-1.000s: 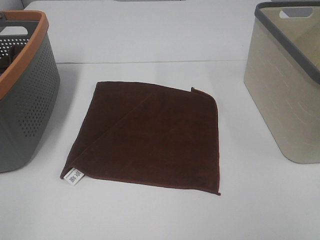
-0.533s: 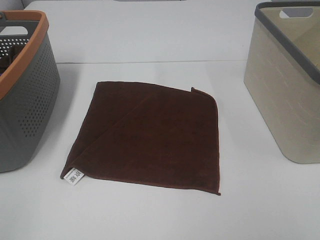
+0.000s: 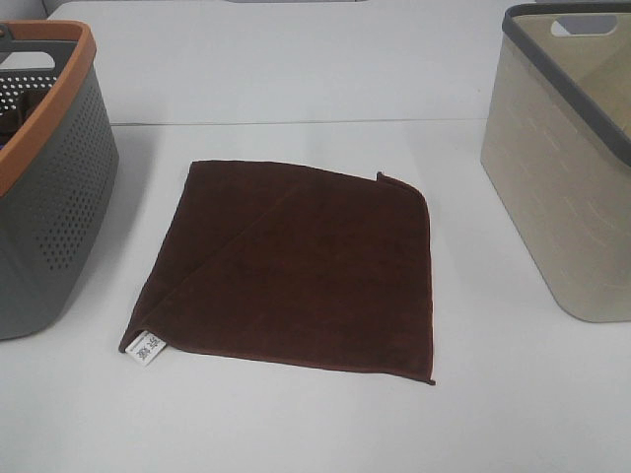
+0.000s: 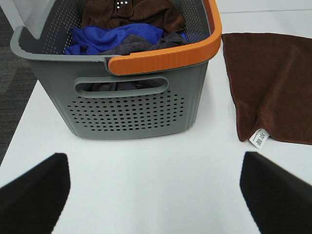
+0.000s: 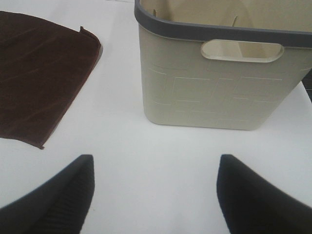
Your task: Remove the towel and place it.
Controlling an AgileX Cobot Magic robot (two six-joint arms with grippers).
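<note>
Both grippers are hanging with nothing between their jaws, the left spread wide and the right only partly open: the left gripper (image 4: 153, 192) is hovering over bare table just near of the grey basket, and the right gripper (image 5: 153, 195) is hovering over bare table just near of the beige basket. Neither arm is showing in the high view.

Spreading under everything is the white table (image 3: 296, 424). At its left edge the grey perforated basket (image 3: 44, 207) with an orange rim is standing, and the left wrist view is showing blue, grey and brown cloths (image 4: 124, 36) piled inside it. At the right edge the beige basket (image 3: 562, 187) with a dark grey rim is standing upright.

Between the two baskets, apart from both, the towel (image 3: 296, 271) is lying flat on the table, spread out with a faint diagonal crease across it. Its small white tag (image 3: 149, 348) is sticking out at the near left corner.
</note>
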